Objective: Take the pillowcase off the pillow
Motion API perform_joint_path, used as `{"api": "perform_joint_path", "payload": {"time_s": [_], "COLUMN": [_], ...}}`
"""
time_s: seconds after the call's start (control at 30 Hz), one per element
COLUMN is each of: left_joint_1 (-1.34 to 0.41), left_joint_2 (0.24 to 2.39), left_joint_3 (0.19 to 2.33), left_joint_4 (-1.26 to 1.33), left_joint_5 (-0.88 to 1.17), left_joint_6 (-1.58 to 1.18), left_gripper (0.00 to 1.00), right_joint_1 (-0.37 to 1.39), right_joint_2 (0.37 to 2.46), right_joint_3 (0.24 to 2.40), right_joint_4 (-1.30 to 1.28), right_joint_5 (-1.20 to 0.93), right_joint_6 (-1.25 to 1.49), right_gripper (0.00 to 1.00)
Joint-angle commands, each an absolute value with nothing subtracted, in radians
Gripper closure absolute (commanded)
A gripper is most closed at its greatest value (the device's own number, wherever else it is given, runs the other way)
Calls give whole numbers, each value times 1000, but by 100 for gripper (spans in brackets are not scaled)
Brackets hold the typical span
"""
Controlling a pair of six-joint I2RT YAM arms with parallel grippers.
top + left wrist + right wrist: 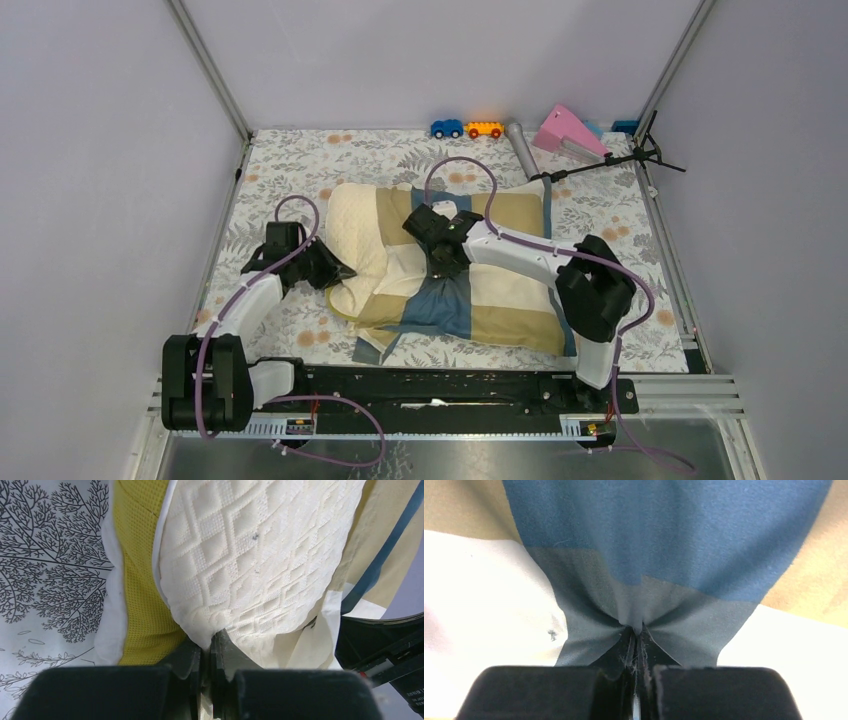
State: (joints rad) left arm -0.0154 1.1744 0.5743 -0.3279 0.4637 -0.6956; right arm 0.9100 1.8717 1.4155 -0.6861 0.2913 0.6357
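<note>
The patchwork pillowcase (pixel 500 275) in blue, tan and cream lies across the middle of the table. The cream quilted pillow (pixel 352 222) sticks out of its left end. My left gripper (pixel 337 272) is shut on a pinch of the pillow (pixel 250 560) at its near left corner, beside the yellow trim (pixel 142 580). My right gripper (pixel 440 262) is over the middle of the pillowcase, shut on a fold of its blue fabric (pixel 664 545), which bunches into the jaws.
The table has a grey floral covering (pixel 300 160). At the back stand a blue toy car (pixel 446 128), an orange toy car (pixel 484 129), a grey cylinder (pixel 521 146) and a pink wedge (pixel 568 131). A black tripod-like stand (pixel 610 162) lies at back right.
</note>
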Motion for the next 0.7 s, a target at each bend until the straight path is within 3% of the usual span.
{"api": "perform_joint_path", "payload": {"time_s": [0.0,0.17,0.33,0.5,0.67], "left_joint_1": [-20,-20,-20,-20,-21], "left_joint_2": [1183,1183,1181,1197,1210], "left_joint_3": [637,724,756,788,804], "left_joint_4": [-413,-484,-507,-506,-478], "left_joint_5": [406,252,142,100,127], "left_joint_6": [-641,-595,-593,-603,-618], "left_gripper": [100,100,100,100,100], "right_joint_1": [908,840,641,467,449], "right_joint_2": [1802,1669,1486,1304,1243], "right_joint_3": [1404,1337,1206,1109,1112], "right_joint_4": [-801,-843,-835,-756,-709], "right_joint_5": [452,563,565,556,508], "right_joint_6": [648,633,606,534,485], "right_gripper": [100,100,100,100,100]}}
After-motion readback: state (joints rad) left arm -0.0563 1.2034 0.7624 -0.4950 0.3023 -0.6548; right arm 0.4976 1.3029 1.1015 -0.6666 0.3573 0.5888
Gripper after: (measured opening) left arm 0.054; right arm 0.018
